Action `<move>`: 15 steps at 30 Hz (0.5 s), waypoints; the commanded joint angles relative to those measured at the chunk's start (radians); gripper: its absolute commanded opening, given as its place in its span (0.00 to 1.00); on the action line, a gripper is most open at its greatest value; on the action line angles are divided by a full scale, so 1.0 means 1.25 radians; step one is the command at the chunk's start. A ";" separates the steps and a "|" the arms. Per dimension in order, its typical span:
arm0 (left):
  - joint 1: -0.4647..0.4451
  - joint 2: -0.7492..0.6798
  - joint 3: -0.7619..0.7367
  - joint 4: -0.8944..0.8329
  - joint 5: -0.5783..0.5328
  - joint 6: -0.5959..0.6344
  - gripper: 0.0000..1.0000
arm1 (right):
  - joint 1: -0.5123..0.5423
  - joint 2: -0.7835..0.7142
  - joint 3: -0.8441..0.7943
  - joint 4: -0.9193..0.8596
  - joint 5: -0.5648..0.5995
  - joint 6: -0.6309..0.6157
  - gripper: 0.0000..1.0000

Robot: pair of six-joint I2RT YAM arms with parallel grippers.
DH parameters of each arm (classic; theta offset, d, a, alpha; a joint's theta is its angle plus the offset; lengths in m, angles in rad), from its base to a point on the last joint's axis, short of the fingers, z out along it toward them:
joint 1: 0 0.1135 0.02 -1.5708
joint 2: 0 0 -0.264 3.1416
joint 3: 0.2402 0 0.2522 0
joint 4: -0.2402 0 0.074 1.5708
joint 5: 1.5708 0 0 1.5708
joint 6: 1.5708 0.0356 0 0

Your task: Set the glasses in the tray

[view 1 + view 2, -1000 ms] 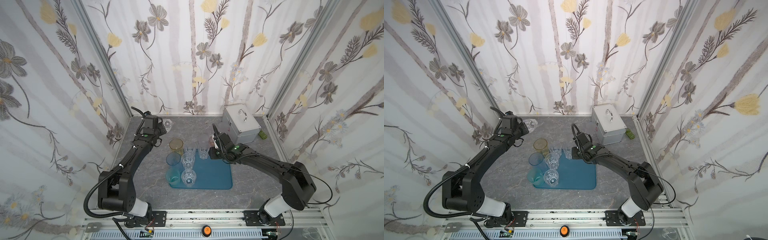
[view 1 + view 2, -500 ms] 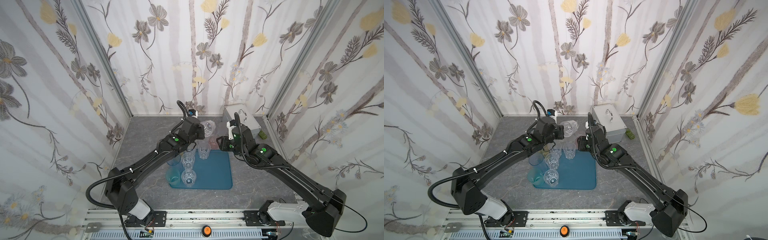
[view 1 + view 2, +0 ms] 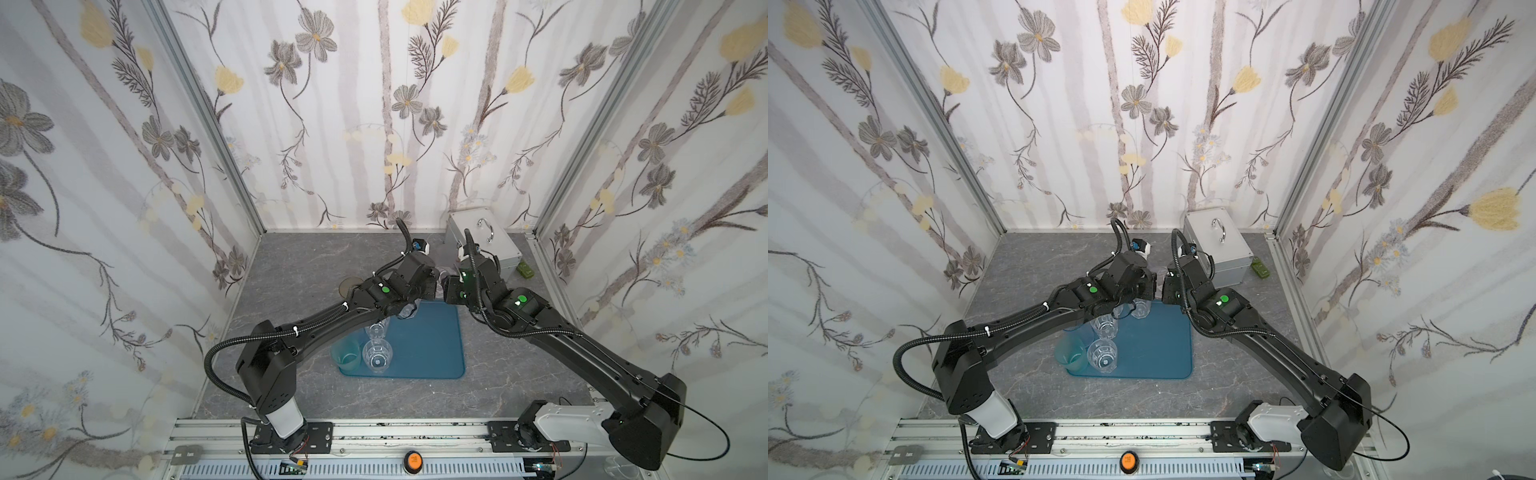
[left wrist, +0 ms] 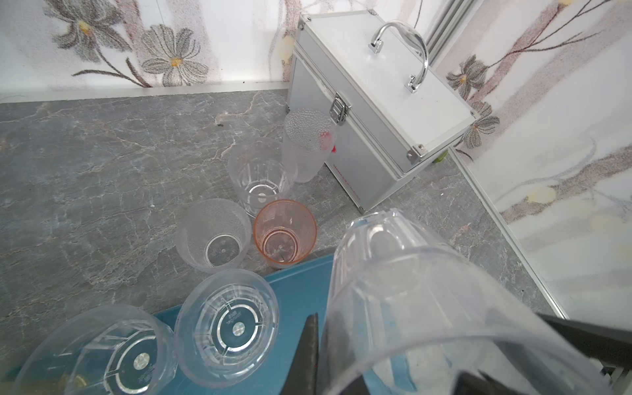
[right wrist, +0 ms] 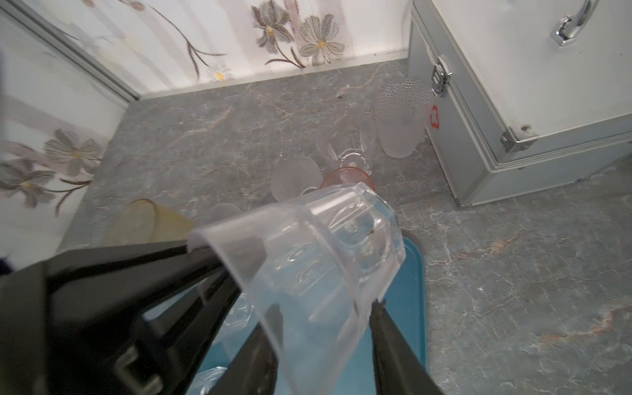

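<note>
Our left gripper [image 5: 205, 249] is pinched tight on the rim of a clear faceted glass [image 5: 328, 239], held tilted over the far end of the flat teal-blue rectangular tray [image 5: 412, 273]. Our right gripper [image 5: 325, 307] has a finger on either side of that same glass; we cannot tell whether they press it. Four more clear faceted glasses [image 4: 227, 325] stand upright on the tray. Just off it, on the grey marbled tabletop [image 4: 102, 164], stands a pink tinted glass [image 4: 285, 232].

Left claw [image 4: 323, 349] pinched tight, right claw [image 5: 323, 306] half-spread.
</note>
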 commanded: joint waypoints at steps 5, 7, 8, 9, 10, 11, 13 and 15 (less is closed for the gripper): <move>-0.011 0.001 0.003 0.024 0.017 -0.035 0.00 | 0.006 0.039 -0.004 -0.023 0.129 -0.026 0.23; -0.013 0.000 0.006 0.024 0.025 -0.039 0.02 | 0.007 0.044 -0.006 -0.023 0.147 -0.031 0.16; -0.016 -0.001 0.008 0.024 0.032 -0.039 0.03 | 0.007 0.049 -0.005 -0.024 0.154 -0.033 0.13; -0.017 -0.004 0.009 0.022 0.038 -0.040 0.04 | 0.006 0.052 -0.004 -0.026 0.155 -0.034 0.11; -0.021 -0.010 0.009 0.022 0.042 -0.042 0.04 | 0.004 0.054 -0.002 -0.027 0.151 -0.035 0.10; -0.026 -0.018 0.009 0.022 0.044 -0.044 0.06 | 0.002 0.055 -0.001 -0.026 0.144 -0.035 0.08; -0.033 -0.037 0.005 0.022 0.052 -0.046 0.10 | -0.002 0.055 0.002 -0.023 0.128 -0.037 0.04; -0.038 -0.054 -0.003 0.022 0.062 -0.049 0.14 | -0.009 0.055 0.000 -0.018 0.112 -0.040 0.01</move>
